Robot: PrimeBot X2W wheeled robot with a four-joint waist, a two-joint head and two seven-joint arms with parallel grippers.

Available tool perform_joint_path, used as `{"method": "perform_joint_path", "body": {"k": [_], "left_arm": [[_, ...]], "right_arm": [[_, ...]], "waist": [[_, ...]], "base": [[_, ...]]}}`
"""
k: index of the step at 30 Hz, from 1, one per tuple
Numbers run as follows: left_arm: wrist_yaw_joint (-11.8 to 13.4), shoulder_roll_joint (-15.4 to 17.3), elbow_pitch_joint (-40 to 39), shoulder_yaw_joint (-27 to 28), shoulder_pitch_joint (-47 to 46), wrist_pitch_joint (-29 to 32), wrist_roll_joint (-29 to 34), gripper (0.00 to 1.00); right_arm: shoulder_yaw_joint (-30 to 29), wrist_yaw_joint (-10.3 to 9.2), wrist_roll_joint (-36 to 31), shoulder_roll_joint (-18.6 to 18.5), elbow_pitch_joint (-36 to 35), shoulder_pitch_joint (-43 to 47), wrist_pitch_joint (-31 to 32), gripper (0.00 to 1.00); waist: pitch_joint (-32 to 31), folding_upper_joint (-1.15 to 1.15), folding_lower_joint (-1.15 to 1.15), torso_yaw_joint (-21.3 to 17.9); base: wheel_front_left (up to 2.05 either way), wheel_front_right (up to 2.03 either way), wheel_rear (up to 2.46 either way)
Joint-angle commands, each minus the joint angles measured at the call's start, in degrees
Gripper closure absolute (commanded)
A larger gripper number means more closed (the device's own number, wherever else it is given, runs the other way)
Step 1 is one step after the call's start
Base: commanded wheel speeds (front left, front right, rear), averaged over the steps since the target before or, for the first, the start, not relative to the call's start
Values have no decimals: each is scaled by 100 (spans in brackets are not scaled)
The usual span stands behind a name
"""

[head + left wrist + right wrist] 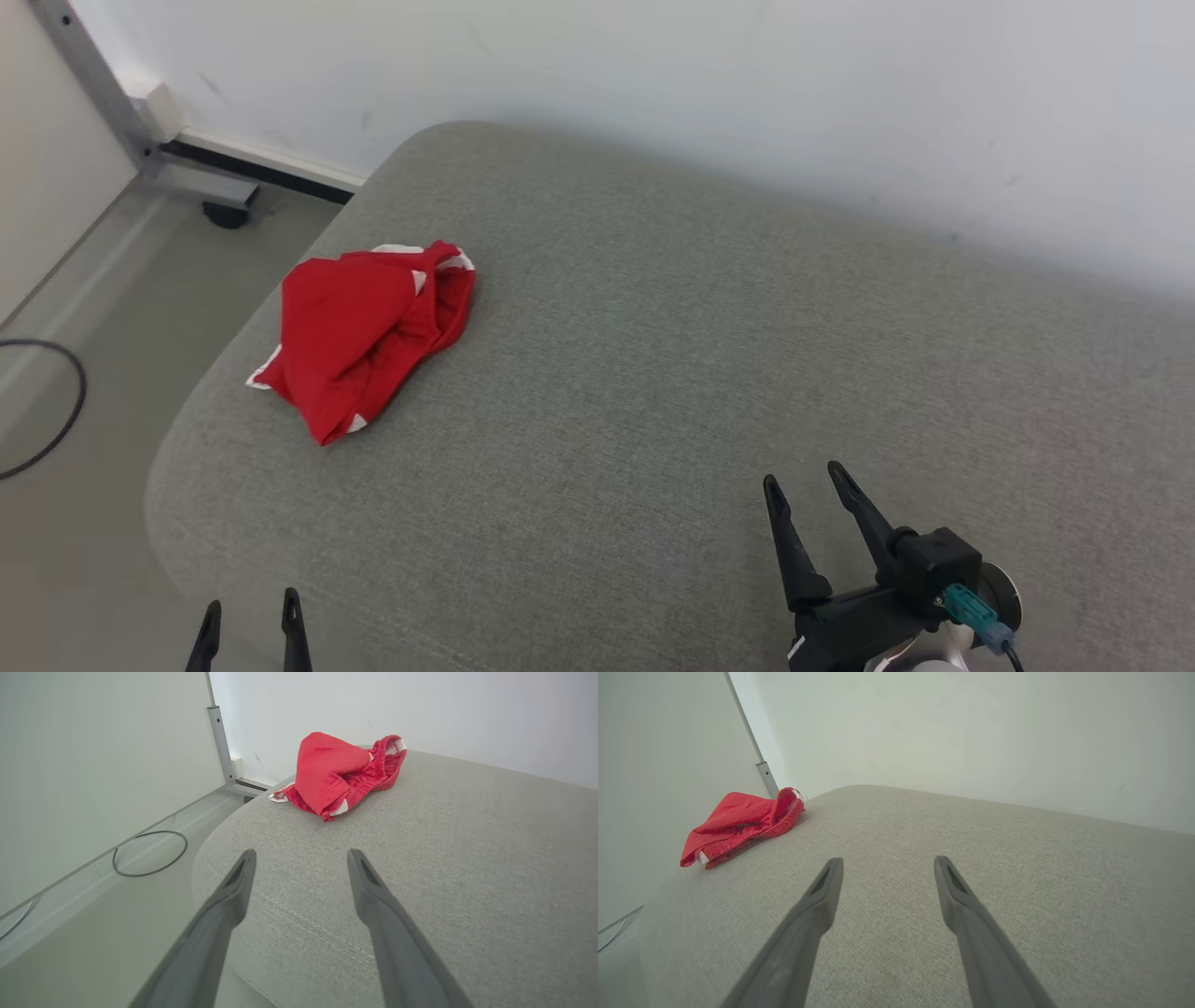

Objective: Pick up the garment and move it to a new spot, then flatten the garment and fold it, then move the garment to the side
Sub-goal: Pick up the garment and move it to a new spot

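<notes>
The garment [364,336] is a crumpled red piece with white trim, bunched near the left end of the grey cushioned surface [653,355]. From the left wrist it shows as a heap [338,774] ahead of the fingers; from the right wrist it lies far left [738,823]. My left gripper [250,611] stands open at the bottom left, near the cushion's front corner, well short of the garment. My right gripper [801,485] is open at the lower right, over bare fabric, with nothing between its fingers.
A white wall [747,93] runs behind the cushion. Left of the cushion is grey floor [93,467] with a black cable loop [65,411] and a metal frame leg with a foot [201,191]. The cushion's left edge [187,439] rounds down beside the garment.
</notes>
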Motion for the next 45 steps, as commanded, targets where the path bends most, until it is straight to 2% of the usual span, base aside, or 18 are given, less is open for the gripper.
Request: {"method": "perform_joint_path", "body": {"k": [1, 8, 16, 19, 23, 30, 39, 45], "left_arm": [[16, -8, -8, 49, 60, -16, -15, 0], [-11, -8, 6, 285, 77, -16, -44, 0], [-12, -5, 84, 396, -264, -16, -132, 0], [-123, 8, 206, 507, -565, -16, -163, 0], [-284, 274, 416, 649, -1154, -15, -78, 0], [-376, 676, 911, 683, -2179, -15, -31, 0], [-422, 1040, 2017, 468, -2857, -16, -215, 0], [-421, 1208, 2885, 319, -3224, -16, -584, 0]], "right_arm": [[36, -17, -13, 1, 9, -70, 2, 0], [123, -17, -91, 0, 33, -115, 2, 0], [100, -17, -332, 2, -67, -258, 2, 0], [30, -17, -393, -2, -136, -329, 2, 0], [155, -16, -579, 4, -311, -582, 2, 0], [202, -16, -601, -35, -589, -884, 2, 0], [277, -16, -663, -172, -797, -1049, 2, 0], [186, -16, -714, -315, -858, -989, 2, 0]], "waist": [[85, 0, 0, 378], [133, 0, 0, 322], [496, 0, 0, -20], [687, 0, 0, -145], [1106, 0, 0, -375], [1696, 0, 0, -671], [1976, 0, 0, -907], [2067, 0, 0, -979]], "base": [[0, 0, 0], [0, 0, 0], [0, 0, 0], [0, 0, 0], [0, 0, 0], [0, 0, 0], [0, 0, 0], [0, 0, 0]]}}
